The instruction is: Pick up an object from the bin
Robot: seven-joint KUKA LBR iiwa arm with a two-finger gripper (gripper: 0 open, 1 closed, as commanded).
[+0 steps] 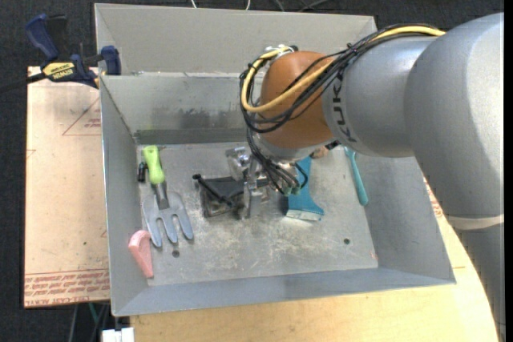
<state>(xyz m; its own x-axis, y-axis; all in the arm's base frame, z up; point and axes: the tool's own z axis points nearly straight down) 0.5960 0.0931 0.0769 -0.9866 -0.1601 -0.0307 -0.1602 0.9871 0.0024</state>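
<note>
Claw (249, 196) at black piece (215, 189) (mid-bin)

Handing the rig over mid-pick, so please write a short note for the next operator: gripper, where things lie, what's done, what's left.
Gripper: low in the middle of the bin, at the right end of a black angular object. Grasp cannot be confirmed from this view.
Nearby: blue-and-white piece just right of the gripper, teal stick further right.
Left side: green-handled hand fork; pink piece in the front-left corner.
Done: arm is down at the black object.
Left: confirm the grasp and lift it out; the object appears to lie on the floor.
</note>
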